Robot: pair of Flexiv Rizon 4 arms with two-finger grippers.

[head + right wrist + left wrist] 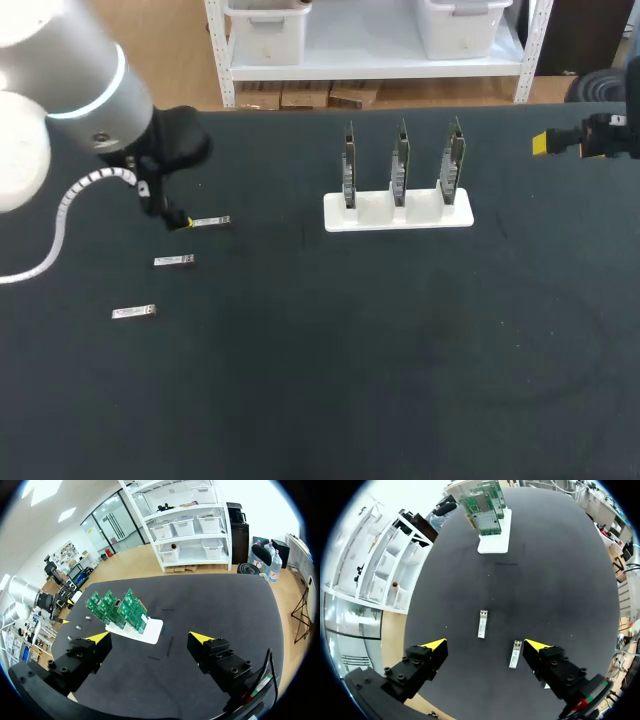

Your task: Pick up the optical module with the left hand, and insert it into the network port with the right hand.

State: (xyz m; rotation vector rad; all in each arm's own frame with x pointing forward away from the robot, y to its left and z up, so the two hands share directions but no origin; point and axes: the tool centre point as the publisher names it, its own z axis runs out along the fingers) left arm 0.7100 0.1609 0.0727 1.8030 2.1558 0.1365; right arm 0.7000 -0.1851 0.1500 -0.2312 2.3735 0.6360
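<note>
Judging from the dark worktop (320,380), nothing is done yet: the white stand of network cards (398,208) holds no module that I can see, the right pincer (149,638) hangs spread and empty apart from it, and the left pincer (486,644) hovers released over an optical module (515,654) lying flat, ungrasped.

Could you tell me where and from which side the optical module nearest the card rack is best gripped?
Grip the optical module across its two long sides near mid-length, coming straight down from above. It lies flat on the table, long and narrow, so probably only those sides offer opposed faces. The open left end effector is turned to close across its width.
</note>
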